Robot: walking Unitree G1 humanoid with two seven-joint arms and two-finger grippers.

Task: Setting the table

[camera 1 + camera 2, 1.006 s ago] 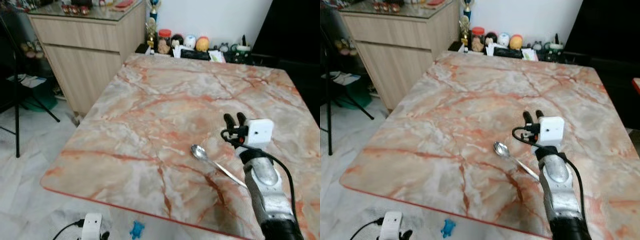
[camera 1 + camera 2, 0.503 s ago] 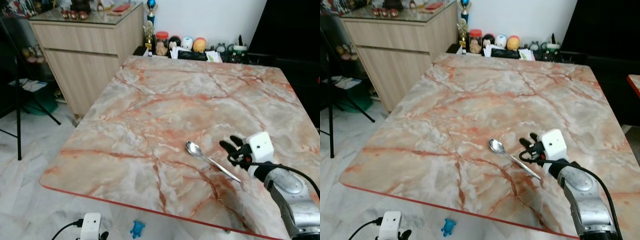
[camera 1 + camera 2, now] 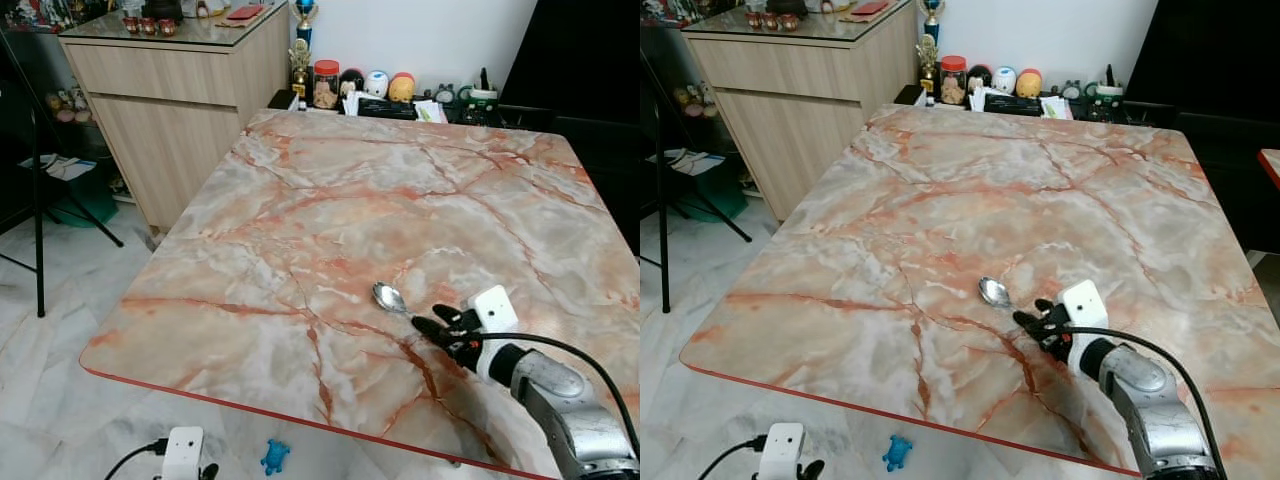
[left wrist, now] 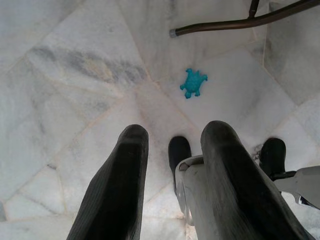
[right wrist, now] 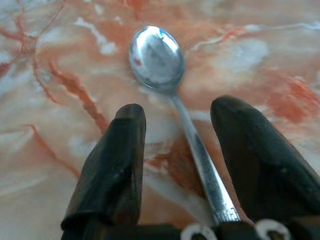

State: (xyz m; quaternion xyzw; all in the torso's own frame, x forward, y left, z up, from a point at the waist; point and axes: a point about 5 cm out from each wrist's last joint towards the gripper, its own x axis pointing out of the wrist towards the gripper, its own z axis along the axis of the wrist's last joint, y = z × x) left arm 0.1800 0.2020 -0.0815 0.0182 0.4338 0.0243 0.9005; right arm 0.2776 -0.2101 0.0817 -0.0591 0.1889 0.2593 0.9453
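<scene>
right pincer (image 5: 175,150) released, straddling spoon (image 5: 159,60) handle | spoon lying flat on counter (image 3: 330,200), near front edge | risk: thin handle slipping from fingers on closing, skidding across marble | left pincer (image 4: 172,150) hanging idle, fingers apart

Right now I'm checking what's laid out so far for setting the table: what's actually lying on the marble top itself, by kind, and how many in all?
Spoon: 1, lying on the marble table, its handle between the open fingers of the right claw.
Plates: 0
Cups: 0
Total: 1
</scene>
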